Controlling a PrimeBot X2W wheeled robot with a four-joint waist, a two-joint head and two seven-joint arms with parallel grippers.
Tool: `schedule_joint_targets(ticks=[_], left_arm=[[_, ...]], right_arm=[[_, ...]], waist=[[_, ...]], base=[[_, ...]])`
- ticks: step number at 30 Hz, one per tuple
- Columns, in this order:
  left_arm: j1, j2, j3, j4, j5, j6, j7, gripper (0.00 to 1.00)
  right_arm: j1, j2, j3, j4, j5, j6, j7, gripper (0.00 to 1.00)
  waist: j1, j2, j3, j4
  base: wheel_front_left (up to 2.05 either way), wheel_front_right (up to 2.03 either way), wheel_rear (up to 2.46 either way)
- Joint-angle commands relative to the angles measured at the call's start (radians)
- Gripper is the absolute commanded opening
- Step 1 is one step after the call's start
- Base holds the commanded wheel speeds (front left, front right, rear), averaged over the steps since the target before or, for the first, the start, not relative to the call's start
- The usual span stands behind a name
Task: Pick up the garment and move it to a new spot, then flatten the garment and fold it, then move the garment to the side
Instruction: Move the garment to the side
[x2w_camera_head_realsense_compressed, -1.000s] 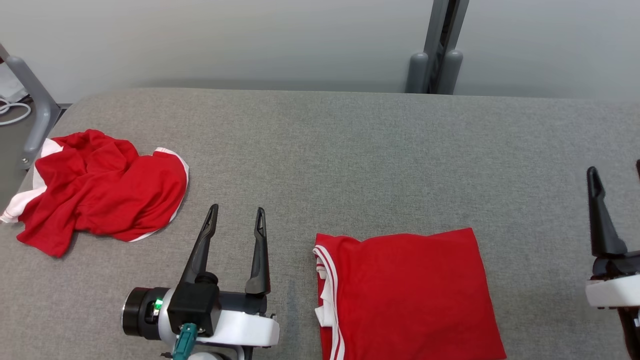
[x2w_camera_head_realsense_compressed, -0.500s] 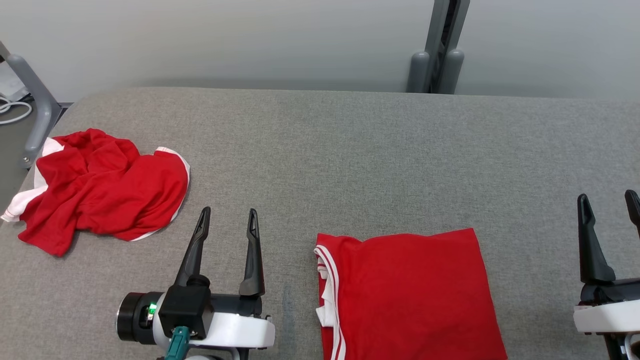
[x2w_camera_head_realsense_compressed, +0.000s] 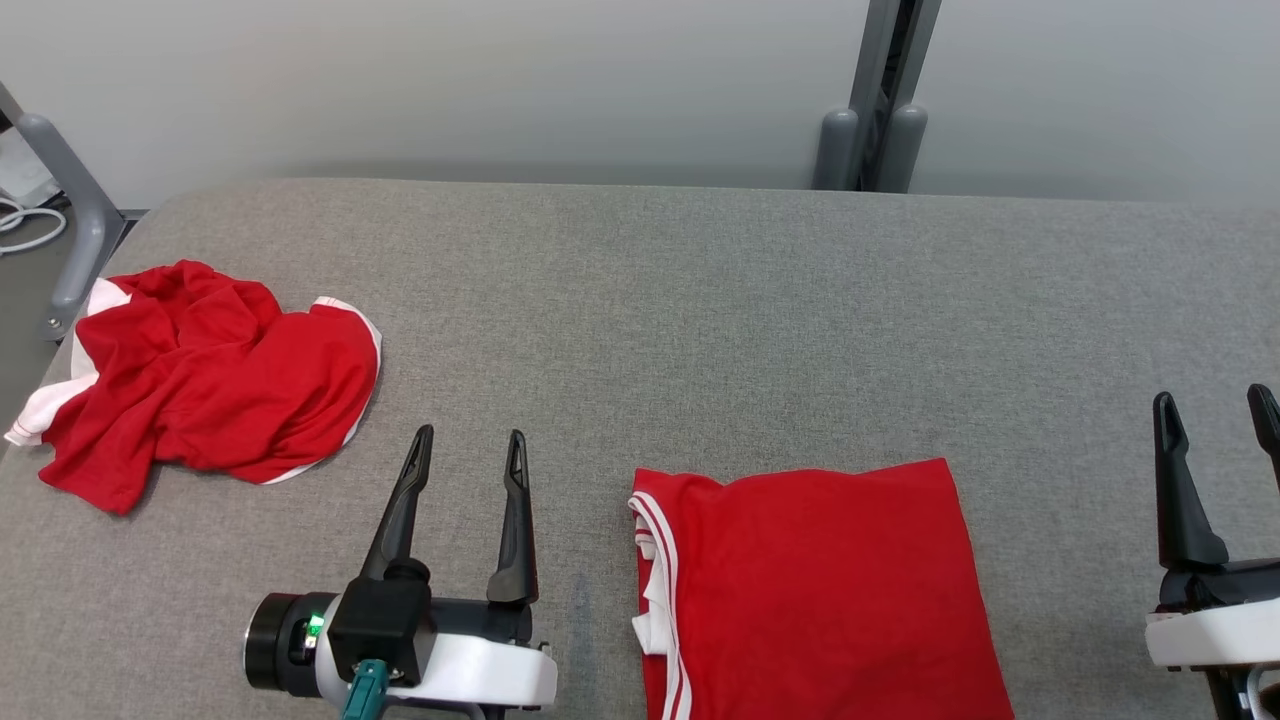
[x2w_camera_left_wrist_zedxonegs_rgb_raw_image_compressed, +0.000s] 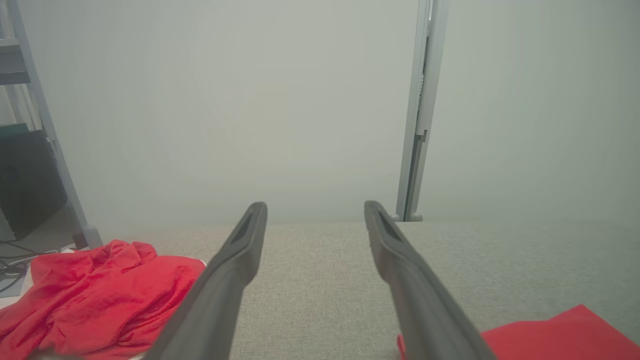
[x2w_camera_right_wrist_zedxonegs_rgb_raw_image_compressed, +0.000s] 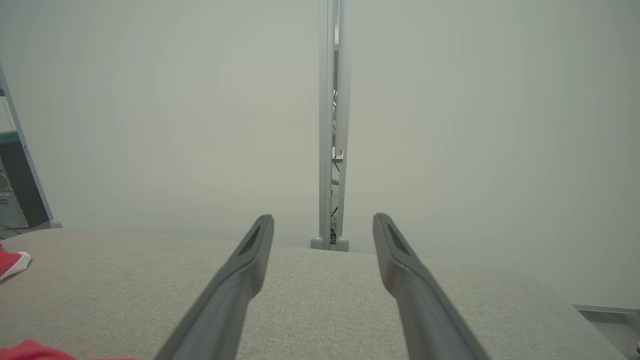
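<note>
Wide open and empty, the left gripper and the right gripper flank the folded red fabric shirt with white trim, whose fold could fall apart if only its top layer is pinched, while a crumpled red garment lies well left of it.

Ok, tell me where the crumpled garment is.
Head view: the crumpled garment lies at the table's left edge, beyond the left gripper, apart from the folded garment.
</note>
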Motion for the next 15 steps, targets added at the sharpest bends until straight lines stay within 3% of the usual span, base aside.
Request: schedule_joint_targets(ticks=[1,15], left_arm=[[0.005,0.004,0.002,0.002,-0.001,-0.006,-0.004,1.00],[0.001,0.004,0.006,0.009,0.006,-0.012,-0.004,1.00]], right_arm=[[-0.004,-0.001,0.000,0.002,-0.006,0.000,-0.005,1.00],[-0.009,0.003,0.004,0.009,-0.008,0.000,-0.005,1.00]], waist=[[0.0000,0.0000,0.000,0.000],[0.0000,0.0000,-0.002,0.000]], base=[[0.00,0.00,0.00],[0.00,0.00,0.00]])
